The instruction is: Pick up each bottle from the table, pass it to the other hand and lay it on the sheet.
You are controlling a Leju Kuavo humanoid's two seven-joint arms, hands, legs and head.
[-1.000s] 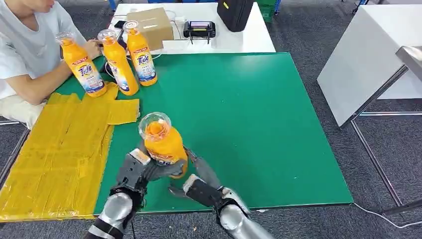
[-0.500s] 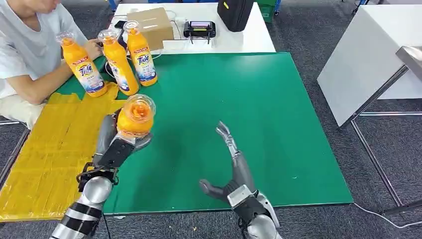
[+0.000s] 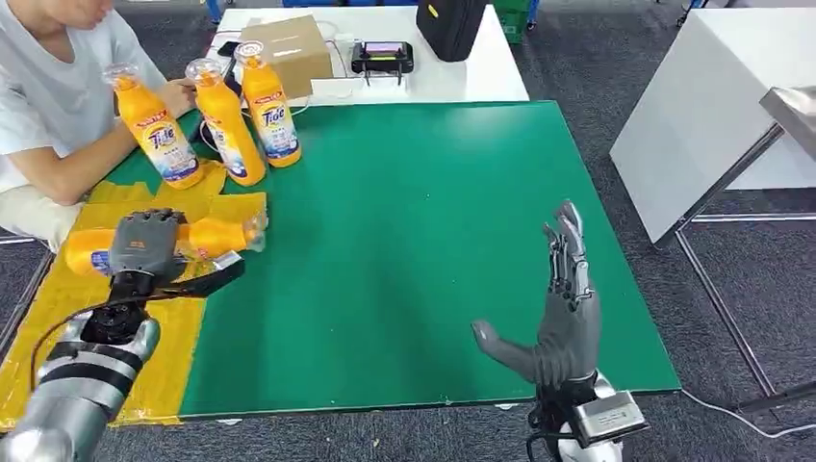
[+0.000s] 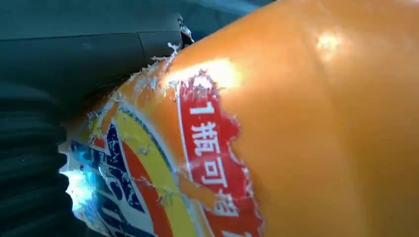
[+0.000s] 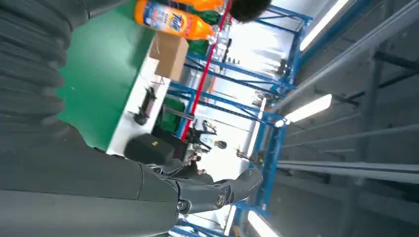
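- Bottle [image 3: 207, 237] now lies on its side over the sheet [image 3: 115, 337] at 9 o'clock, no longer upright mid-table.
- Left hand [image 3: 144, 245] grips it; release looks next.
- Right hand [image 3: 563, 313], fingers spread and empty, has withdrawn to 5 o'clock.

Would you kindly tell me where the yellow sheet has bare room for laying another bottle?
The yellow sheet looks bare on its near half, between the left hand gripping the lying orange bottle and the table's near edge. The far corner is crowded: three upright orange bottles and a person's forearm.
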